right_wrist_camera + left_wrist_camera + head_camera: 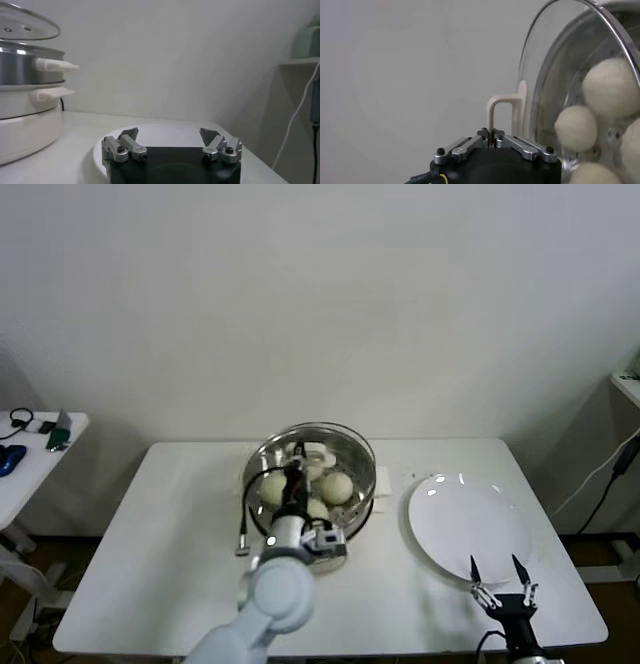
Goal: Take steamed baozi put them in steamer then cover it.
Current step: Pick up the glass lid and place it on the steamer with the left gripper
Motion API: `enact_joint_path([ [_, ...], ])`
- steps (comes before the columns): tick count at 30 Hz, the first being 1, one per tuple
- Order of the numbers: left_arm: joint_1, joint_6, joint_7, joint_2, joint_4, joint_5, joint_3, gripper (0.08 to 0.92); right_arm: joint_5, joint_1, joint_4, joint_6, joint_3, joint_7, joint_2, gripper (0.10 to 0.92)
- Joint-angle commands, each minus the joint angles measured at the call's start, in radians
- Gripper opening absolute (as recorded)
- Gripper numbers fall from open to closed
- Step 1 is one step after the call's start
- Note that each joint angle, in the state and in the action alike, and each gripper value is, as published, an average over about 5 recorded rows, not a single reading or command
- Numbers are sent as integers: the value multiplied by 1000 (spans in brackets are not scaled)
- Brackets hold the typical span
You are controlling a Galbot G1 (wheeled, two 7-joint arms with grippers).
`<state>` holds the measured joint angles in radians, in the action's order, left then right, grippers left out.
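A white bench (180,524) stands by a plain white wall. A small side table (30,464) with dark bits on it is at 9 o'clock.

The steamer (352,514) sits in the middle of the bench, and one white plate (465,519) lies at 3 o'clock from it, close by.

The left tool (292,474) is over the steamer, clamped on the handle of the glass cover (355,446). The right wrist view shows the cover just above the steamer rim, not resting on it. The left wrist view shows four steamed baozi (576,127) through the glass. The head view shows three clearly.

The right tool (497,572) is at the plate's 6 o'clock edge, its tips apart and holding nothing.
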<state>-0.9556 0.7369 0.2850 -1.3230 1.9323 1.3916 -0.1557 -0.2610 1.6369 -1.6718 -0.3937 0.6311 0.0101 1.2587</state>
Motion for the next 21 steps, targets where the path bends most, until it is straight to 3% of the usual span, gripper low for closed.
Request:
enact_joint_path([
  [1,41,49,45,-89,-72,118,-96,136,-10,-1,20,-11,0,-2,-3,823],
  [21,16,49,-24,-43,-120,94,8,136,-7,8,24,-19,0,5,3,823],
])
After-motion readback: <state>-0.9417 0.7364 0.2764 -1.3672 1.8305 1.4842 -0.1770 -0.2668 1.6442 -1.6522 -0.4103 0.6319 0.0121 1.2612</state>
